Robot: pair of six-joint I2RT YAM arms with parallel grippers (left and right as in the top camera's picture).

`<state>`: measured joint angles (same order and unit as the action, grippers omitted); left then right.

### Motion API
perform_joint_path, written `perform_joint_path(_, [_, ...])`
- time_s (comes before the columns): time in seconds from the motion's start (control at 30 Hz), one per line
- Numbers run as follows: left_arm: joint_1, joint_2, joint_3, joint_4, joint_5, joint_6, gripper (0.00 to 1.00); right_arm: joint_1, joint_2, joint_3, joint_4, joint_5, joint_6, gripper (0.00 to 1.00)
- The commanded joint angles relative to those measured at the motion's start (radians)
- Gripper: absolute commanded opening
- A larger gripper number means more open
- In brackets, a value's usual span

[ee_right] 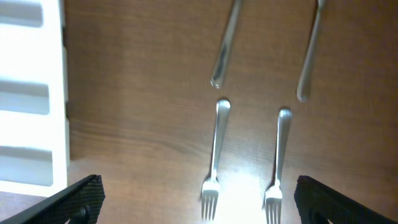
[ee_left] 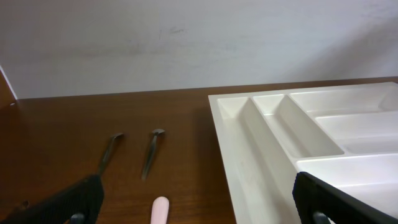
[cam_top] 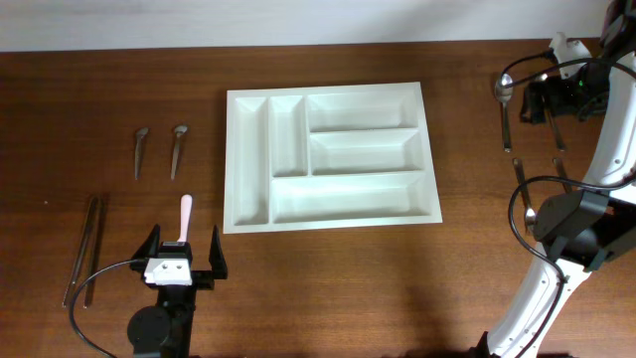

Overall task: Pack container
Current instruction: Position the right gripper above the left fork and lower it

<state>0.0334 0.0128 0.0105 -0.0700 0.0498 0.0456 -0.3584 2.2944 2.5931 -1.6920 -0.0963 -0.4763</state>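
The container (cam_top: 328,157), a white five-compartment cutlery tray, lies mid-table with every compartment bare; it also shows in the left wrist view (ee_left: 249,143) and the right wrist view (ee_right: 31,93). My left gripper (cam_top: 184,257) is open and empty, just before a pink-handled utensil (cam_top: 186,213), whose tip lies between the fingers in the left wrist view (ee_left: 160,210). My right gripper (cam_top: 540,102) is open and empty, over two forks (ee_right: 214,155) (ee_right: 277,155) lying right of the tray.
Two small spoons (cam_top: 140,151) (cam_top: 178,149) lie left of the tray. Long thin metal pieces (cam_top: 84,249) lie at the far left. A large spoon (cam_top: 504,99) and more cutlery handles (ee_right: 225,46) (ee_right: 309,56) lie by the right arm.
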Motion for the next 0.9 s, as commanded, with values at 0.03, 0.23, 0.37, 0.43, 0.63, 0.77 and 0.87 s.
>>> perform_joint_path(0.03, [0.002,-0.007,-0.002,-0.006,0.014,0.012,0.99,0.002,-0.005,-0.024,-0.007,0.113,0.088,0.98])
perform_joint_path(0.23, [0.002,-0.007,-0.002,-0.006,0.014,0.012,0.99,0.003,-0.104,-0.219,-0.007,0.135,0.145,0.99])
perform_joint_path(0.37, [0.002,-0.007,-0.002,-0.006,0.014,0.012,0.99,0.002,-0.257,-0.51,0.021,0.135,0.14,0.99])
perform_joint_path(0.43, [0.002,-0.007,-0.002,-0.006,0.014,0.012,0.99,-0.003,-0.316,-0.602,0.064,0.136,0.108,0.99])
perform_joint_path(0.63, [0.002,-0.007,-0.002,-0.006,0.014,0.012,0.99,-0.053,-0.358,-0.717,0.164,0.172,0.073,0.99])
perform_joint_path(0.77, [0.002,-0.007,-0.002,-0.006,0.014,0.012,0.99,-0.089,-0.356,-0.797,0.256,0.172,-0.016,0.99])
perform_joint_path(0.87, [0.002,-0.007,-0.002,-0.006,0.014,0.012,0.99,-0.101,-0.356,-0.851,0.301,0.173,-0.044,0.99])
